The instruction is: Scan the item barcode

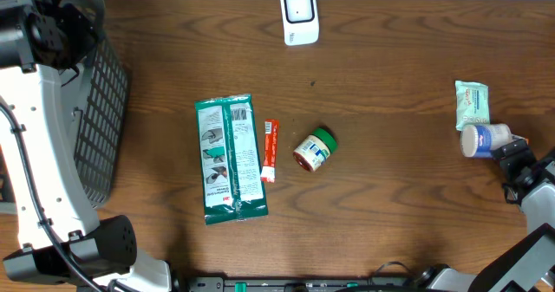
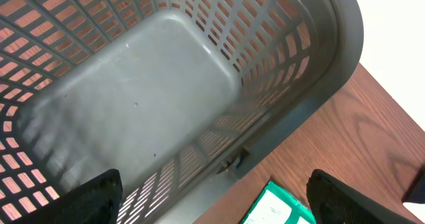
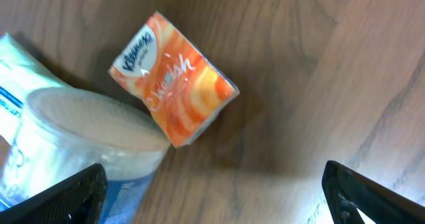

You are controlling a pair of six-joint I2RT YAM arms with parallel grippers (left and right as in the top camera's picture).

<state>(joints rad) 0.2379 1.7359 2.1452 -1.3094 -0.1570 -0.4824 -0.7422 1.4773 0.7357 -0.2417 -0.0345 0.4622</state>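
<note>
A white barcode scanner (image 1: 299, 16) stands at the table's far edge. Mid-table lie a green packet (image 1: 230, 158), a red stick pack (image 1: 269, 151) and a small green-lidded jar (image 1: 313, 149). At the right lie a pale green tissue pack (image 1: 472, 104) and a white-and-blue tub (image 1: 486, 139) on its side. My right gripper (image 1: 520, 166) hangs open just beside the tub (image 3: 73, 144), its jaws (image 3: 212, 191) empty over bare wood. An orange Kleenex pack (image 3: 174, 78) lies ahead of it. My left gripper (image 2: 214, 197) is open and empty above the basket's rim.
A grey slatted basket (image 1: 95, 110) stands at the left edge, its inside (image 2: 133, 98) empty. A corner of the green packet (image 2: 275, 207) shows just past the basket's rim in the left wrist view.
</note>
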